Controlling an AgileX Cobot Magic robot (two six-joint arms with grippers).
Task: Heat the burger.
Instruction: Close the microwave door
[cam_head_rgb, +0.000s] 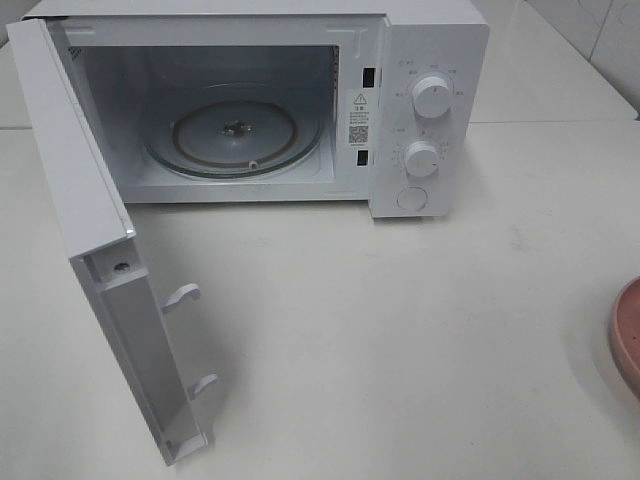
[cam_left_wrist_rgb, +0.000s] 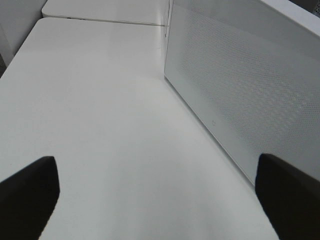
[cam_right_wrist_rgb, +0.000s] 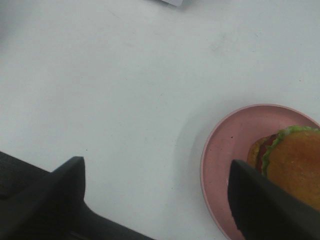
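The burger (cam_right_wrist_rgb: 292, 162), with a golden-brown bun and green lettuce, lies on a pink plate (cam_right_wrist_rgb: 225, 150) in the right wrist view. My right gripper (cam_right_wrist_rgb: 155, 192) hovers above the white table beside the plate, open and empty, one finger (cam_right_wrist_rgb: 265, 210) overlapping the plate's rim. Only the plate's edge (cam_head_rgb: 628, 335) shows at the right border of the exterior view; the burger is hidden there. The white microwave (cam_head_rgb: 430, 110) stands at the back with its door (cam_head_rgb: 90, 220) swung open and its glass turntable (cam_head_rgb: 235, 130) bare. My left gripper (cam_left_wrist_rgb: 155, 197) is open over the table beside the door (cam_left_wrist_rgb: 240, 90).
The open door juts toward the table's front on the left. Two knobs (cam_head_rgb: 430, 97) and a button sit on the microwave's right panel. White table (cam_head_rgb: 400, 330) spreads between the microwave and the plate.
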